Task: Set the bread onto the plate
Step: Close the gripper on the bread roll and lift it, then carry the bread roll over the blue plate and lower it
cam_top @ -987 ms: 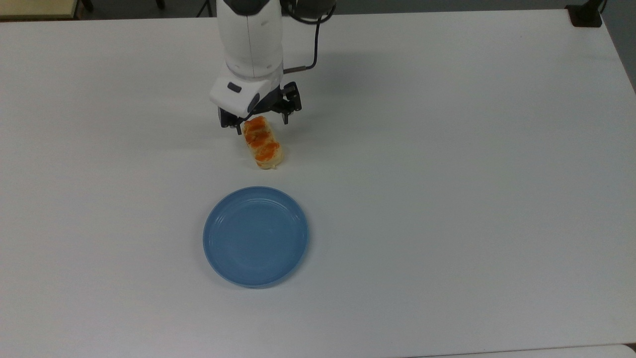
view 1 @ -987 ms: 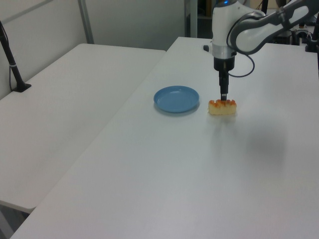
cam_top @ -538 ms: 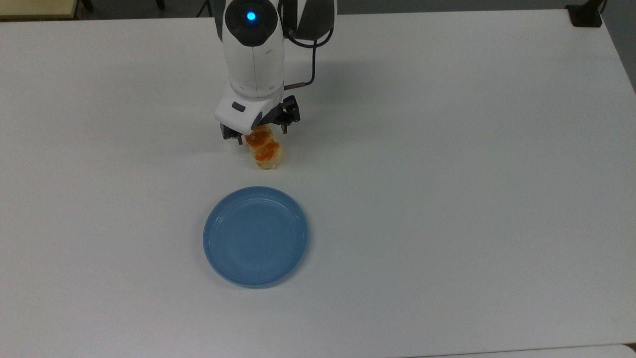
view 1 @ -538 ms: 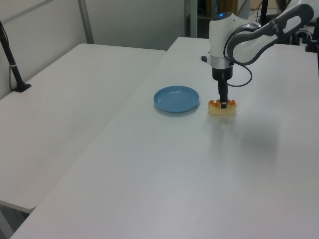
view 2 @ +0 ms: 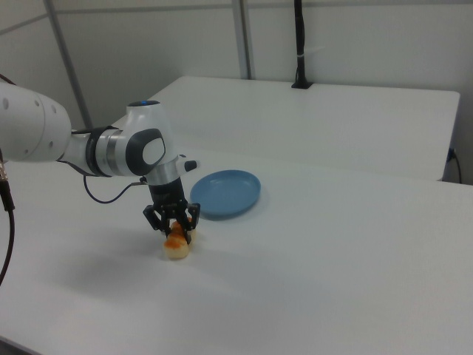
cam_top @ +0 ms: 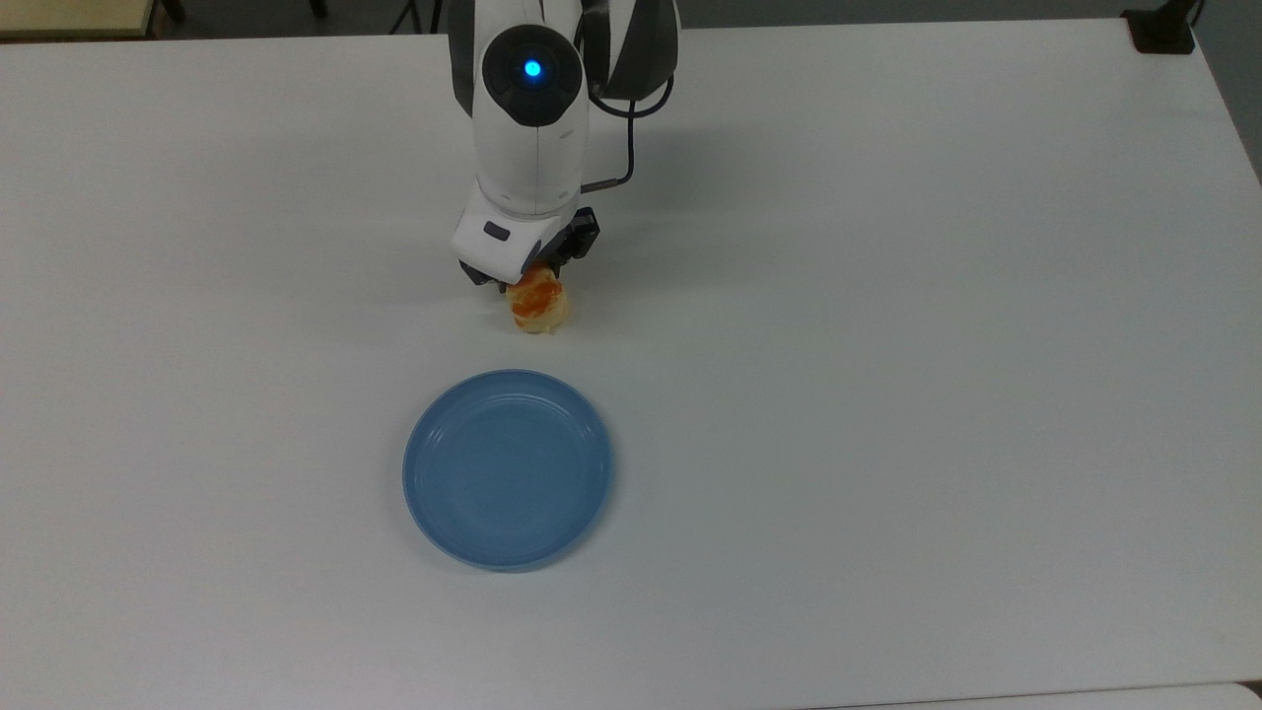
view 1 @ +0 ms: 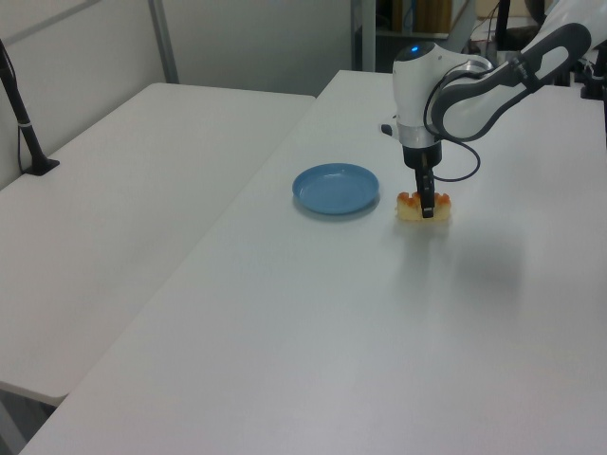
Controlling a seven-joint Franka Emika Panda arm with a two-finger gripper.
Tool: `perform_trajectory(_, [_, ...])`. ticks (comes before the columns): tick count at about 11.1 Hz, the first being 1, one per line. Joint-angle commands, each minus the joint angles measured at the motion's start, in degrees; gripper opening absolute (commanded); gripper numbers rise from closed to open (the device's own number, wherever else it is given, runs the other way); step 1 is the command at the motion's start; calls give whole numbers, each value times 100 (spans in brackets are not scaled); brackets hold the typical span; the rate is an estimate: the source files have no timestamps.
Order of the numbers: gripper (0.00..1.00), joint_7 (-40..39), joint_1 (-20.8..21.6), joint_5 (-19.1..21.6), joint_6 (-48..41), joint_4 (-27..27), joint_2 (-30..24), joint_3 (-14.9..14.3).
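The bread (cam_top: 539,308), a pale bun with orange glazed patches, lies on the white table beyond the plate in the top view. My gripper (cam_top: 530,273) is lowered over the bun's far half, open, with one finger on each side of it. The right view shows the black fingers (view 2: 154,220) straddling the bread (view 2: 176,248) low near the table, gripper (view 2: 173,224) pointing straight down. In the left view the gripper (view 1: 426,203) stands across the middle of the bread (view 1: 442,209). The light-blue plate (cam_top: 508,468) (view 1: 335,188) (view 2: 225,192) holds nothing, a short gap from the bun.
A black post base (cam_top: 1163,30) stands at the table's far corner at the top view's right. A second white table (view 1: 133,171) adjoins at the left view's left, with a black post (view 1: 24,123) on it.
The gripper has come down over the bread and now covers more of it in the top view. Bread and plate have stayed in place.
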Motion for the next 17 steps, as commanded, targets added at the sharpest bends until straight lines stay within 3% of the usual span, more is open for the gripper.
perform_trajectory(1, [38,307,2,16,-348,214,-171,-28])
perform_trajectory(3, [38,613,-147,401,-483,865,-119,-37])
perform_trajectory(5, [38,1155,-157,447,-474,1462,73,-89])
perform_trajectory(7, [38,1720,-131,412,-439,2261,669,-98])
perform_trajectory(13, [38,1871,211,351,553,3221,1927,-256])
perform_trajectory(15, [39,1994,247,342,765,3284,2052,-283])
perform_trajectory(16, [47,1994,247,342,774,3276,2052,-283])
perform_trajectory(17, [99,1994,256,316,774,3250,2052,-283])
